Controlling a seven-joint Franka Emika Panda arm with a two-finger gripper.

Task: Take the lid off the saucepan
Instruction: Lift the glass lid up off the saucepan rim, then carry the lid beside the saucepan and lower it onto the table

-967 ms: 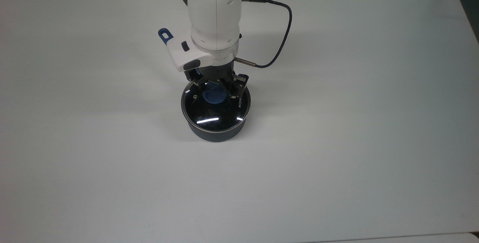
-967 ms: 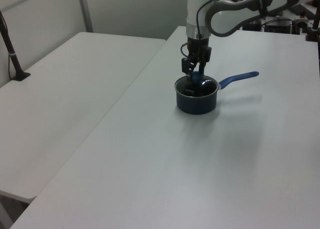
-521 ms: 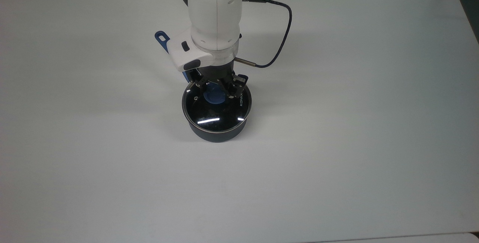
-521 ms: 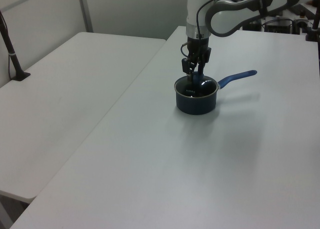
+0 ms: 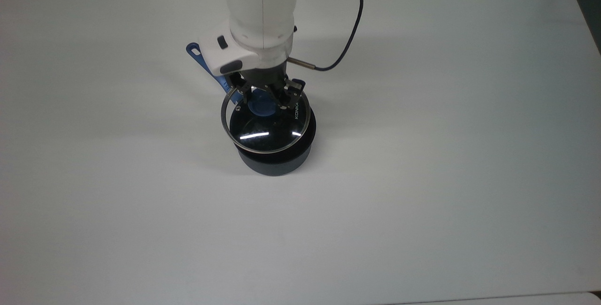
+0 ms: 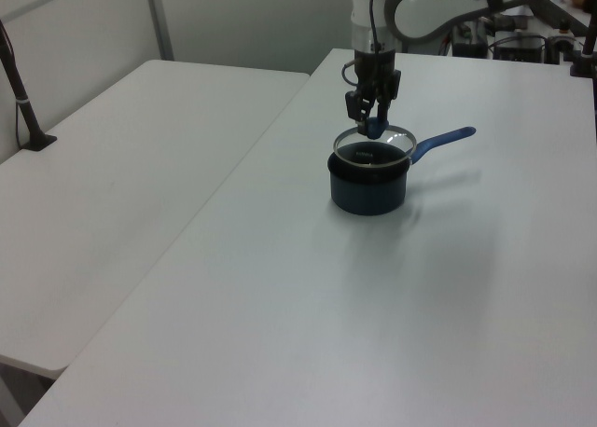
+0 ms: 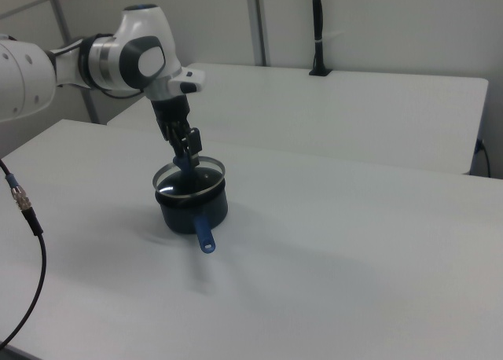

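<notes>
The dark saucepan (image 5: 277, 157) (image 6: 368, 189) (image 7: 192, 207) stands on the white table, its long blue handle (image 5: 197, 58) (image 6: 446, 140) (image 7: 203, 233) pointing toward the top view's upper left. The round glass lid (image 5: 265, 129) (image 6: 373, 147) (image 7: 189, 179) with its metal rim and KONKA lettering hovers a little above the pan's mouth, shifted slightly to the top view's left. My gripper (image 5: 264, 98) (image 6: 373, 124) (image 7: 182, 159) is shut on the lid's blue centre knob (image 5: 261, 104).
The white table (image 5: 446, 155) stretches wide on all sides of the pan. A dark cable (image 5: 350, 37) loops off the arm's wrist. A second white table (image 6: 112, 194) sits beside this one, with a black post (image 6: 23, 101) on it.
The gripper has risen with the knob in its hold, lifting the lid clear of the saucepan's rim and a little toward the top view's upper left. The saucepan stays on the table.
</notes>
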